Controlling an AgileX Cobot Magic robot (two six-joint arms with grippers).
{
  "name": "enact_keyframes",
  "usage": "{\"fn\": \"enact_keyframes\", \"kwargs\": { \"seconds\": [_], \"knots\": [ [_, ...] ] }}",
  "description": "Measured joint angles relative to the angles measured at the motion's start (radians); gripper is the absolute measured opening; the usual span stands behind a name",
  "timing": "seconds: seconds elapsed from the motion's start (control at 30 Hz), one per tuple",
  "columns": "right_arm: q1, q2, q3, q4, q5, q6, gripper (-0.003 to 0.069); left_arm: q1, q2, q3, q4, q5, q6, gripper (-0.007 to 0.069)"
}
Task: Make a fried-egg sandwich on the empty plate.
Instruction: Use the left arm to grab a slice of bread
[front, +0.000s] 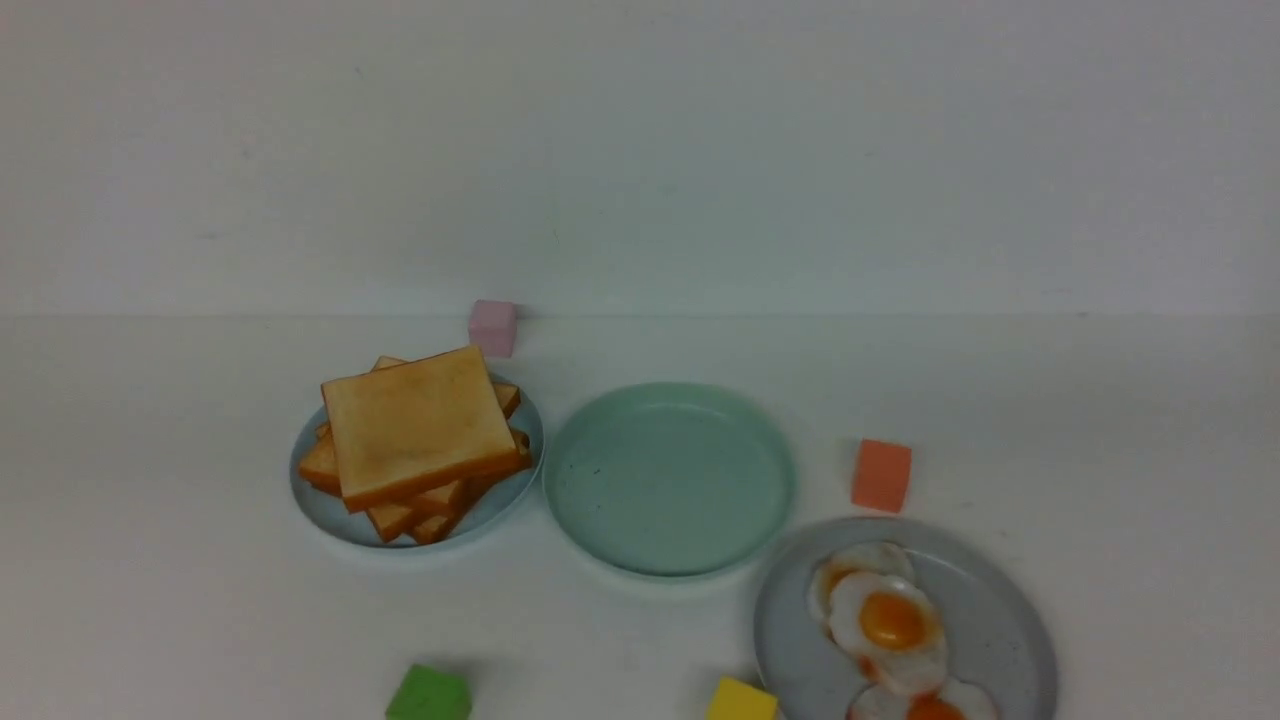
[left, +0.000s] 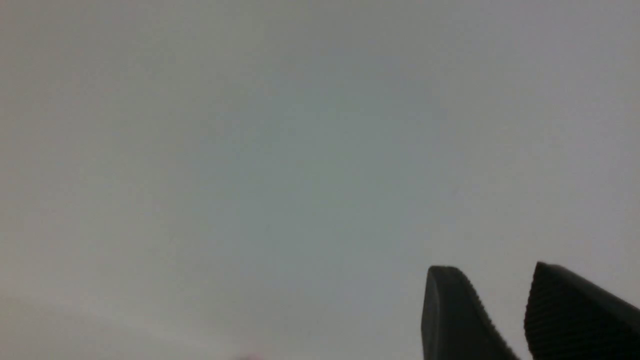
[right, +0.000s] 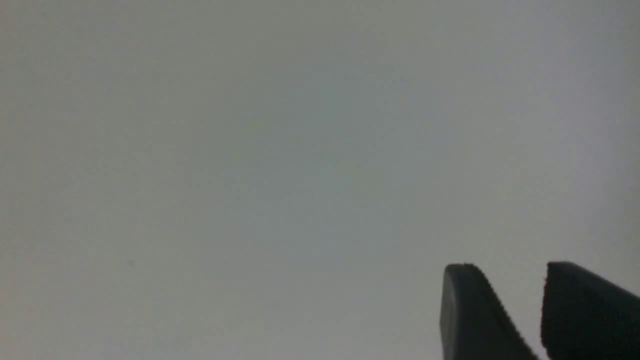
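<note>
While neither arm shows in front, I see the left gripper (left: 492, 272) and right gripper (right: 506, 270) parted, holding nothing; the empty plate (front: 668, 480) sits bare between the toast stack (front: 418, 425) and fried eggs (front: 888, 620), probably so either arm reaches it.

A plain white wall (front: 640, 150) rises behind the white tabletop (front: 150, 520), lit softly and evenly, perhaps from overhead.

Lab setup: white tabletop (front: 150, 600), blank wall (front: 640, 150)
</note>
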Motion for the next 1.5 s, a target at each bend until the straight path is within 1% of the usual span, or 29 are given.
{"fn": "enact_keyframes", "kwargs": {
  "seconds": [0.07,0.13,0.23,0.3,0.33,0.37,0.4,0.43,0.5,0.53,0.57,0.6,0.63,0.7,0.77,0.87,0.93,1.03,1.07,1.23,1.4,1.5],
  "knots": [
    [0.000,0.097,-0.062,-0.003,0.111,-0.004,0.0239,0.000,0.110,-0.062,0.008,0.124,0.000,0.0238],
    [0.000,0.196,-0.091,-0.003,0.201,-0.026,0.0239,0.000,0.210,-0.094,0.039,0.194,0.000,0.0238],
    [0.000,0.314,-0.087,0.012,0.258,-0.044,0.0239,0.000,0.327,-0.099,0.056,0.221,-0.006,0.0238],
    [0.005,0.350,-0.078,0.040,0.267,-0.047,0.0239,0.000,0.376,-0.099,0.042,0.240,-0.016,0.0238],
    [0.020,0.385,-0.067,0.086,0.288,-0.059,0.0239,0.000,0.451,-0.099,0.000,0.265,-0.036,0.0238],
    [0.024,0.389,-0.066,0.086,0.288,-0.062,0.0239,0.000,0.451,-0.099,0.000,0.265,-0.036,0.0238],
    [0.064,0.421,-0.061,0.152,0.331,-0.110,0.0239,0.000,0.534,-0.101,-0.053,0.297,-0.048,0.0238],
    [0.064,0.424,-0.061,0.152,0.331,-0.117,0.0239,0.000,0.544,-0.104,-0.066,0.301,-0.048,0.0238],
    [0.136,0.465,-0.060,0.255,0.410,-0.239,0.0239,0.000,0.685,-0.137,-0.155,0.358,0.003,0.0238],
    [0.147,0.468,-0.060,0.271,0.423,-0.250,0.0239,0.000,0.696,-0.146,-0.170,0.362,0.010,0.0238],
    [0.187,0.490,-0.060,0.333,0.468,-0.335,0.0239,0.003,0.786,-0.190,-0.234,0.395,0.075,0.0238],
    [0.213,0.501,-0.060,0.366,0.497,-0.387,0.0239,0.010,0.840,-0.220,-0.281,0.411,0.119,0.0238],
    [0.232,0.506,-0.060,0.383,0.519,-0.427,0.0239,0.017,0.881,-0.238,-0.312,0.420,0.154,0.0238],
    [0.272,0.516,-0.060,0.433,0.564,-0.505,0.0239,0.055,0.974,-0.297,-0.433,0.435,0.256,0.0238],
    [0.287,0.516,-0.060,0.458,0.588,-0.544,0.0239,0.097,1.055,-0.335,-0.533,0.451,0.347,0.0242],
    [0.291,0.516,-0.060,0.471,0.612,-0.561,0.0239,0.151,1.150,-0.364,-0.660,0.469,0.481,0.0266],
    [0.291,0.516,-0.060,0.472,0.627,-0.567,0.0239,0.174,1.218,-0.368,-0.734,0.468,0.575,0.0306],
    [0.291,0.516,-0.060,0.473,0.637,-0.568,0.0239,0.178,1.273,-0.368,-0.774,0.458,0.629,0.0342],
    [0.291,0.516,-0.060,0.473,0.641,-0.568,0.0239,0.178,1.305,-0.368,-0.807,0.440,0.659,0.0372],
    [0.291,0.516,-0.060,0.474,0.647,-0.569,0.0239,0.178,1.365,-0.368,-0.867,0.382,0.721,0.0409],
    [0.291,0.516,-0.060,0.476,0.656,-0.569,0.0239,0.178,1.407,-0.371,-0.883,0.348,0.733,0.0414],
    [0.291,0.516,-0.060,0.476,0.660,-0.569,0.0239,0.178,1.450,-0.371,-0.922,0.342,0.751,0.0414]
  ]
}}
